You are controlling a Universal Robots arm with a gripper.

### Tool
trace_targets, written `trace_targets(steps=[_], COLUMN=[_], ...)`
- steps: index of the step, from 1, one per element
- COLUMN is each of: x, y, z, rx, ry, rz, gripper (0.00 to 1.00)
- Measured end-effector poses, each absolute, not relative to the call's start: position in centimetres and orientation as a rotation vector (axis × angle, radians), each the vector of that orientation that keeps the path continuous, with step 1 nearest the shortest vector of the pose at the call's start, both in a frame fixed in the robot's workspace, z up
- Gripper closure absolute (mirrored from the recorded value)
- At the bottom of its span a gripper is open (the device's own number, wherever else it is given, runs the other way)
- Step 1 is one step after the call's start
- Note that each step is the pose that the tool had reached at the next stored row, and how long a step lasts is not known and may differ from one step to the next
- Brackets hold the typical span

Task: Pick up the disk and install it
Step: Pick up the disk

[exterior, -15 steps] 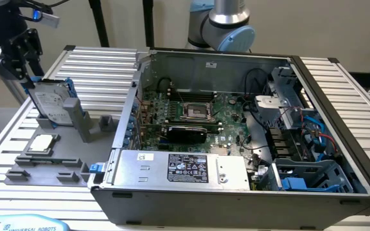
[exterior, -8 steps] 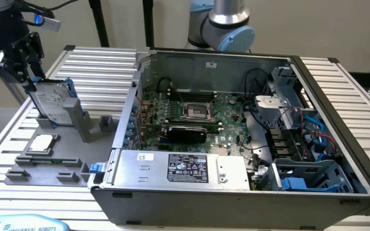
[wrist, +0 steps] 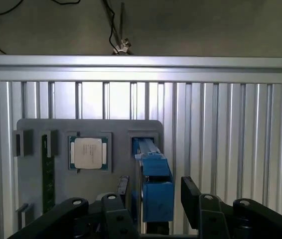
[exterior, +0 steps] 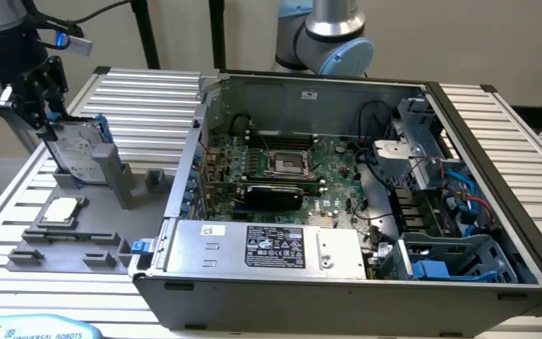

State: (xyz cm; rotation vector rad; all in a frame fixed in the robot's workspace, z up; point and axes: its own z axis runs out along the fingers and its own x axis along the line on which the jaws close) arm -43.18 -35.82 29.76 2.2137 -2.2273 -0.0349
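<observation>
Gripper (wrist: pixel 156 193) spread apart, straddling the upright disk (wrist: pixel 155 167).

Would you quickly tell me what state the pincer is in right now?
Pincer: open, straddling the upright disk, not yet clamped on it.
</observation>
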Motion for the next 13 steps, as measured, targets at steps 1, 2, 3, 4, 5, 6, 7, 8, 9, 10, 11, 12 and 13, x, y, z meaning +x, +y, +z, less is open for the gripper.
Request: trace_targets(steps=[1,2,3,4,5,6,7,8,9,10,11,12,13], x=[-43.18,-43.18,-43.18,-43.19,-43.2,-43.21,-43.23,-43.26,-43.28,-43.3,-43.35,-43.42,-43.52], y=[-35.8,-35.79,-35.77,-35.74,-35.73,-35.7,-35.67,-35.63,-35.59,-35.54,-35.5,-35.46,-35.45], z=[29.62,29.51,29.43,29.39,29.36,29.34,29.33,29.31,29.29,29.28,29.28,29.29,29.28], rx=[2.214,2.214,2.214,2.214,2.214,2.214,2.214,2.214,2.213,2.212,2.211,2.21,2.209], ry=[-2.227,-2.227,-2.227,-2.227,-2.227,-2.227,-2.228,-2.228,-2.229,-2.23,-2.231,-2.231,-2.232], rz=[-0.035,-0.035,-0.035,-0.035,-0.035,-0.035,-0.035,-0.034,-0.034,-0.034,-0.034,-0.034,-0.034], gripper=[0.46,0.46,0.46,0.46,0.46,0.46,0.46,0.46,0.46,0.46,0.46,0.46,0.46])
